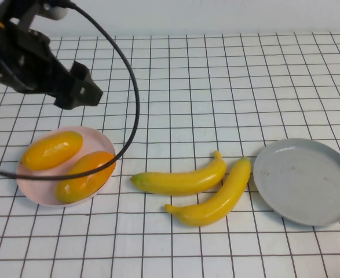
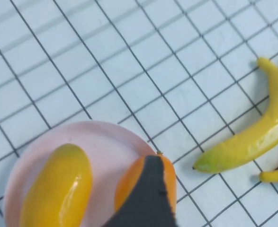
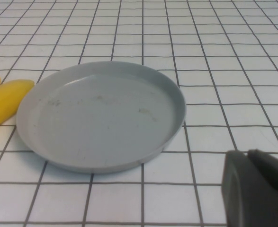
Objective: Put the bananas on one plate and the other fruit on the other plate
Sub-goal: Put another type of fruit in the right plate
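Two mango-like fruits lie in the pale pink plate point(image 1: 98, 141) at the left: a yellow-orange one point(image 1: 52, 150) and a deeper orange one point(image 1: 86, 176). The two bananas point(image 1: 181, 178) point(image 1: 216, 197) lie side by side on the table's middle, close to the empty grey plate point(image 1: 306, 179) on the right. My left gripper point(image 1: 91, 90) hovers above and behind the pink plate, open and empty. In the left wrist view one of its fingers point(image 2: 150, 194) overlaps the orange fruit point(image 2: 129, 182). My right gripper point(image 3: 248, 158) is shut, low beside the grey plate point(image 3: 101, 118), and outside the high view.
The left arm's black cable point(image 1: 132, 87) loops down across the pink plate's front and off the left edge. A white gridded cloth point(image 1: 216, 87) covers the table. A pale wall runs along the far edge.
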{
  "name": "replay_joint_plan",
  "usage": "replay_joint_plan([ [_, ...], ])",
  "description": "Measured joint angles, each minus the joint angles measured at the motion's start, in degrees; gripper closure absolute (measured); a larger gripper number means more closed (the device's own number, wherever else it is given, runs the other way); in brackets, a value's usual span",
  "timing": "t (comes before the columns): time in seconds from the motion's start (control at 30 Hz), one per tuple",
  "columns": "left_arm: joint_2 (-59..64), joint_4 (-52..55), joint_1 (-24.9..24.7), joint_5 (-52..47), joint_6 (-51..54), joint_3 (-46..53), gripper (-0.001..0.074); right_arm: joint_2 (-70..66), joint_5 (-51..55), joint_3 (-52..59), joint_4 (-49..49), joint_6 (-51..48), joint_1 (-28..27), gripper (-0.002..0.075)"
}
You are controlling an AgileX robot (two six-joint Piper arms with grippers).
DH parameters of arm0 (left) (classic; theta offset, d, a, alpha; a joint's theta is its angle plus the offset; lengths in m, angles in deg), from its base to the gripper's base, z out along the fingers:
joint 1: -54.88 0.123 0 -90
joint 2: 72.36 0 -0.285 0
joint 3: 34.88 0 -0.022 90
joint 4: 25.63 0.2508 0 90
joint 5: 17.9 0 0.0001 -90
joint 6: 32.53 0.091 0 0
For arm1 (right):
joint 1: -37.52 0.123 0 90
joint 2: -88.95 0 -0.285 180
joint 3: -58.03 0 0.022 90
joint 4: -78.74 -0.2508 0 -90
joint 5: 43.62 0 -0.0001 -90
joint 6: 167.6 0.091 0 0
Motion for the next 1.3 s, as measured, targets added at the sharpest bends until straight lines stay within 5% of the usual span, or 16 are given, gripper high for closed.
replay_joint_plan([
  [0.1, -8.0, 0.0, 0.0, 4.35, -0.38, 6.05, 0.0233, 0.0, 0.0, 0.0, 0.0, 0.0, 0.0, 0.0742],
  [0.23, -18.6, 1.36, 0.0, 8.64, -7.34, 15.92, 0.0573, 0.0, 0.0, 0.0, 0.0, 0.0, 0.0, 0.0742],
  [0.33, -24.72, 5.37, 0.0, 9.07, -14.96, 22.38, 0.0691, 0.0, 0.0, 0.0, 0.0, 0.0, 0.0, 0.0742],
  [0.8, -33.64, 20.11, 0.0, 5.9, -19.44, 30.12, 0.0734, 0.0, 0.04, 0.0, 0.0, 0.0, 0.0, 0.0742],
  [1.13, -49.59, 32.28, 0.65, 48.63, -19.89, 54.54, 0.0735, 0.0, 0.17, 0.0, 0.0, 0.0, 0.0, 0.0742],
  [1.3, -62.16, 32.29, 7.28, 59.19, -19.94, 67.02, 0.0735, 0.0, 0.17, 0.0, 0.0, 0.0, 0.0, 0.0742],
])
